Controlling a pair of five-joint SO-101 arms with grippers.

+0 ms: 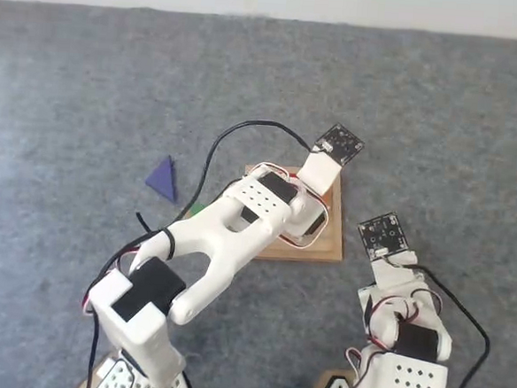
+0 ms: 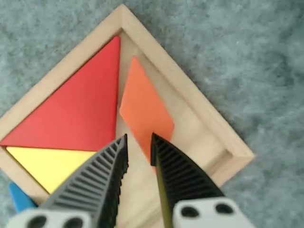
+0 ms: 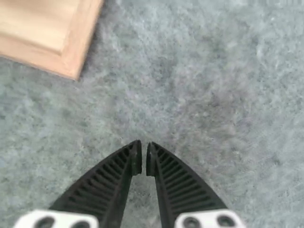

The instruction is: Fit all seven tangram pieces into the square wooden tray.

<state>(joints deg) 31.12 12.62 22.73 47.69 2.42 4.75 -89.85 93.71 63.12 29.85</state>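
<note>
Nearest us, the right gripper [image 3: 143,144] hangs low over bare carpet [image 1: 89,84]. Its jaws are pinched to a hairline slit with nothing between them, just off a corner of the tray [image 2: 187,85]. That looks like a parked pose, kept clear so the other arm has the board to itself.

Moving out, the left gripper [image 2: 138,137] is over the tray. Its jaws are a narrow gap apart and empty, with the tips straddling the near end of the orange piece [image 2: 145,109]. I'd say that gap is set for nudging or pinching this slim piece, which lies loose and skewed on bare wood and not tight to the wall.

Beside it the red triangle [image 2: 80,109] sits snug in a corner, and the yellow triangle [image 2: 47,164] is flush along its long edge. Those two look seated.

Farther out, the purple triangle [image 1: 163,178] lies alone on the carpet, well apart from the tray, so the job is far from finished.

Some things are hard to read. From above, the left arm covers most of the tray, so I can't get a full piece count. A green piece [image 1: 195,210] peeks out under the arm by the tray's edge, its shape hidden. The blue piece [image 2: 19,197] is cut off at the frame edge, and I can't tell whether it's inside the rim or out.
</note>
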